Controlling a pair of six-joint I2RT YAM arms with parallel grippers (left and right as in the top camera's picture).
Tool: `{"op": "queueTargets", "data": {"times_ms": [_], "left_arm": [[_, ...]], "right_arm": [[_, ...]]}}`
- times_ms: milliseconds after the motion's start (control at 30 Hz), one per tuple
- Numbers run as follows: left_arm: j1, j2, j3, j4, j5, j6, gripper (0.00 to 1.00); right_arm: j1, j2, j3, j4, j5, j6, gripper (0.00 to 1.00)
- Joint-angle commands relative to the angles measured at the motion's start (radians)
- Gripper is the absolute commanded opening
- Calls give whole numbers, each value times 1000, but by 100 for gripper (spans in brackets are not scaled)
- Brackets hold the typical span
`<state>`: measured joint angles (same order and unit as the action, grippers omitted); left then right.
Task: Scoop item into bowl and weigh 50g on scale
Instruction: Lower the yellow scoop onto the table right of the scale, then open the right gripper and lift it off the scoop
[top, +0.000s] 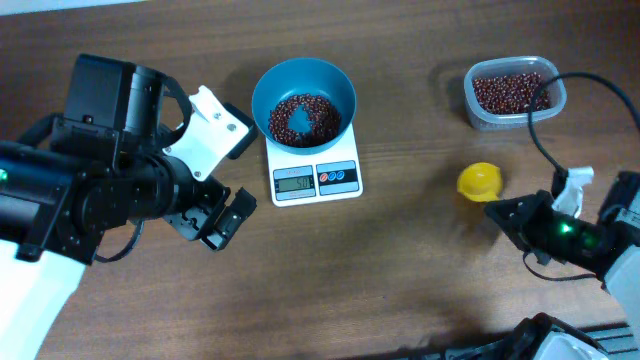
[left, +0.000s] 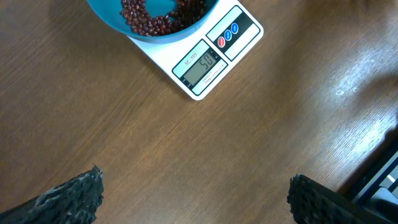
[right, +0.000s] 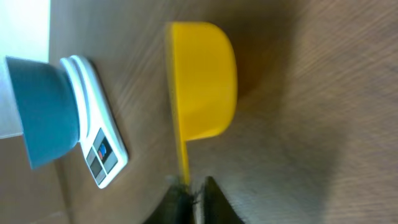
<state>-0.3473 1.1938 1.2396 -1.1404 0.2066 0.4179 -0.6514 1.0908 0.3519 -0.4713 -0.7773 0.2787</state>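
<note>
Item: red-brown beans (top: 322, 114), lying as a loose ring-shaped heap inside the teal bowl (top: 336, 78), with a bare patch of bowl floor showing at the middle. The bowl is sitting mouth-up on the rear part of the white digital scale (top: 316, 180), which is resting flat on the desk (top: 400, 280) left of centre. Its display and its red and blue buttons are facing the robot's side, its edges are lying slightly askew to the desk edge, and the display is reading 50. The left end effector (left: 198, 196) is hovering near the scale's front-left corner, apart from it, with jaws standing wide and holding nothing. More beans are filling the clear plastic tub (top: 478, 118) at the far right. A yellow scoop (top: 479, 181) is being held in the air by the right end effector, well apart from the scale, mouth up. Its long axis is running from cup to handle, and the handle is pointing straight at the right end effector (right: 196, 190). That one's jaws are standing narrow at the handle's tip; they are pinching it.
</note>
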Motion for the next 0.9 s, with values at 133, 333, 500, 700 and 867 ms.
{"op": "queueTargets", "data": {"times_ms": [133,333,500,700,867], "left_arm": [[3,-5,10,1,11,-13,99],[3,-5,10,1,11,-13,99],[3,-5,10,1,11,-13,99],[3,-5,10,2,11,-13,99],[3,-5,10,2,11,-13,99]], "right_arm": [[-43,-3,-21,-18,21,-39,81],[-43,-3,-6,21,29,-35,99],[-43,-3,132,-96,221,-36,99],[-35,-3,498,-361,496,-39,99],[89,-3,714,-399,280,-39,99]]}}
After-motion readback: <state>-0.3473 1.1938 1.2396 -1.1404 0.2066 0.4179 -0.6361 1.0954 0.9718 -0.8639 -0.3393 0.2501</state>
